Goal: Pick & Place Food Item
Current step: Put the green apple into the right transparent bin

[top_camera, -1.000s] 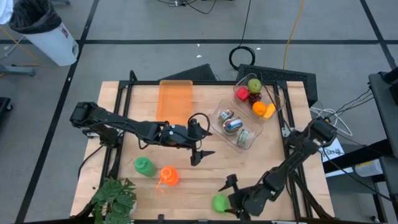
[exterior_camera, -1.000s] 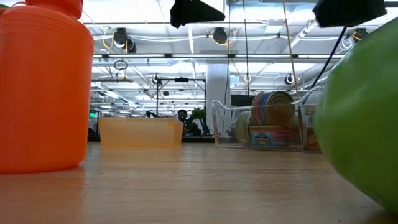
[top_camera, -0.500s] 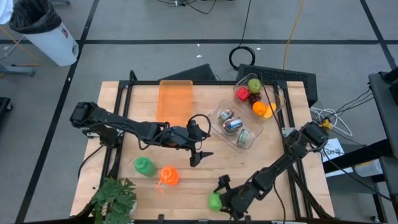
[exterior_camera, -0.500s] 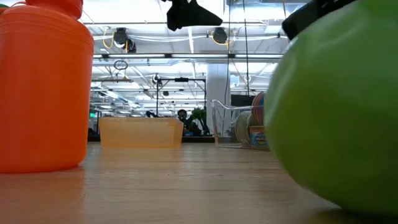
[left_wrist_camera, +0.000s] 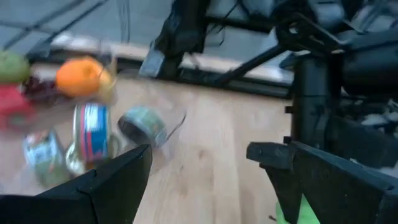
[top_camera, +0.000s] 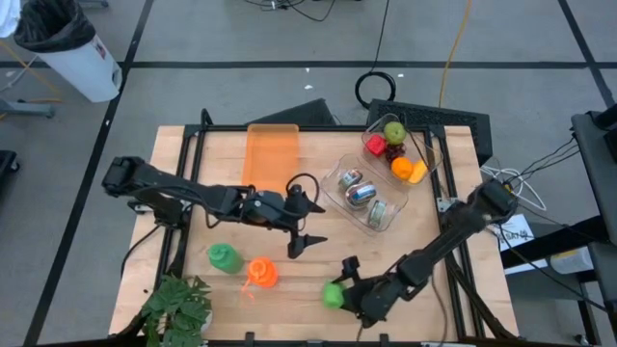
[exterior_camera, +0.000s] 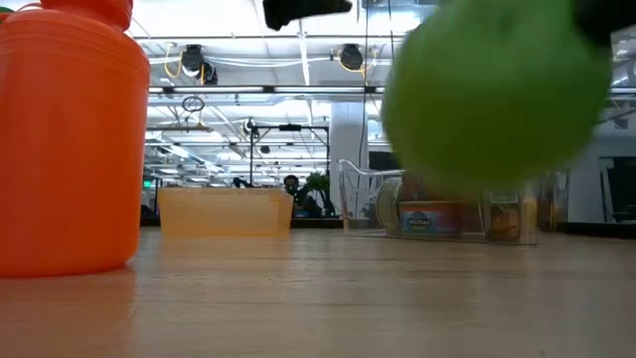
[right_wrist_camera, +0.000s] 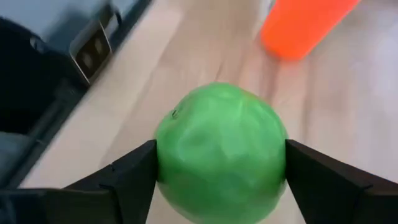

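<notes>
The right tool (top_camera: 339, 285) is clamping the green bell pepper between its two fingers and holding it clear of the table (top_camera: 318, 260), just beside the orange cup (top_camera: 260, 273) on the side away from the green cup (top_camera: 224, 256). The left tool (top_camera: 307, 224) is hanging with its fingers spread wide and nothing between them, farther in over the table from the orange cup, between that cup and the clear bin (top_camera: 381, 188) of cans.
</notes>
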